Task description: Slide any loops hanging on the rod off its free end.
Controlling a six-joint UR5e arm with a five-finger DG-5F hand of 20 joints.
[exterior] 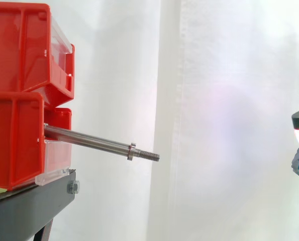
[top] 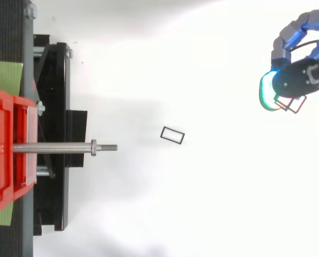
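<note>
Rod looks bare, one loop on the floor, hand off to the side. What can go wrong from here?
1. The rod carries no loops, so another pass by the hand would gain nothing and might knock its collar.
2. Some thin rectangular loops show at the hand's edge; grip unclear, so they could drop or snag.
3. The black loop lies flat on the white surface, likely awkward to pick up.
</note>
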